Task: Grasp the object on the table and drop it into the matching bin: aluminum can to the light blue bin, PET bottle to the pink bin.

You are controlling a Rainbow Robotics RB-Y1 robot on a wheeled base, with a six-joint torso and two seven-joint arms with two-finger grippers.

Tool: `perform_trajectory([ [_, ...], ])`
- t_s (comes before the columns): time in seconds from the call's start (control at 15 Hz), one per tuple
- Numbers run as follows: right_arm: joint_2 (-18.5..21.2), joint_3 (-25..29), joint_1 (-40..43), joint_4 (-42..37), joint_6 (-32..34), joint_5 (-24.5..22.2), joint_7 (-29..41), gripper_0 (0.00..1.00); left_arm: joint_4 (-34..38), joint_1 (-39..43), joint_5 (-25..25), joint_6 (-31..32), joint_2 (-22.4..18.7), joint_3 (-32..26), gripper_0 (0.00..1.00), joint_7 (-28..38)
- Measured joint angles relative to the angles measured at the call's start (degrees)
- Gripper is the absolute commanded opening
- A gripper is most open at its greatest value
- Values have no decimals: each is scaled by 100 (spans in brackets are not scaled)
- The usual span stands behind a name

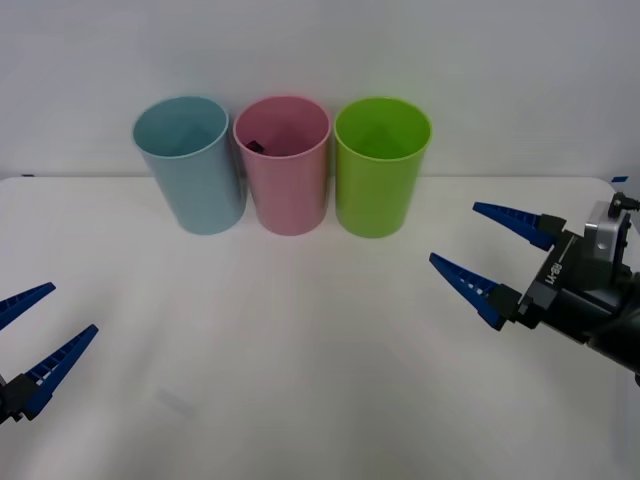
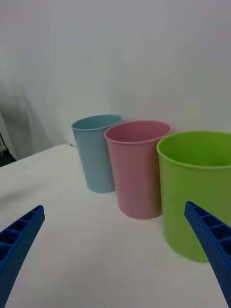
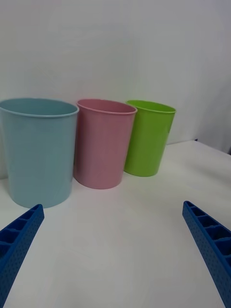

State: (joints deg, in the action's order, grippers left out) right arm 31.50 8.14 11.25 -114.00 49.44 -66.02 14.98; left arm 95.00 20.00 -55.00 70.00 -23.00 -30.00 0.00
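A: Start nearest the robot. What lies on the counter [image 1: 320, 350] in front of the pink bin [image 1: 287, 165]?

B: Nothing that needs picking up. The left pincer [image 1: 28, 335] hangs well above the counter at the near left, well apart from the pink bin, with its blue fingers spread and nothing between them. The right pincer [image 1: 490, 255] sits at the right, nearer the pink bin but well clear of it, and is likewise spread wide and empty.

A: And the bottle?

B: There is a small dark shape inside the pink bin, against its far-left inner wall. I take it for the PET bottle [image 1: 254, 147], probably its black cap, though too little of it shows to be sure.

A: So the drop is done?

B: I judge so. The sorting looks finished, and what is left is at most parking the arms.

A: The neighbours?

B: The light blue bin [image 1: 190, 160] stands just left of the pink bin, almost touching it. A lime green bin [image 1: 380, 165] stands just right of the pink bin. All three are upright in a row.
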Motion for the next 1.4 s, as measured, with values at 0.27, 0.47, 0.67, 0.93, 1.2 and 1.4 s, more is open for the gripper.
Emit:
perform_trajectory([
  [0.27,-391,751,760,5,964,-1,-272,100,0,0,0,0,0,0,100,0],
  [0.47,-677,1230,1230,3,1473,-4,-502,100,0,0,0,0,0,0,100,0],
  [0.67,-744,1464,1592,70,1507,48,-1078,100,0,0,0,0,0,0,100,0],
  [0.93,-749,1639,1773,552,1635,105,-1790,100,0,0,0,0,0,0,100,0],
  [1.2,-732,1726,1790,1162,1926,106,-2173,100,0,0,0,0,0,0,100,0],
  [1.4,-714,1798,1793,1517,2359,106,-2216,100,0,0,0,0,0,0,100,0],
])
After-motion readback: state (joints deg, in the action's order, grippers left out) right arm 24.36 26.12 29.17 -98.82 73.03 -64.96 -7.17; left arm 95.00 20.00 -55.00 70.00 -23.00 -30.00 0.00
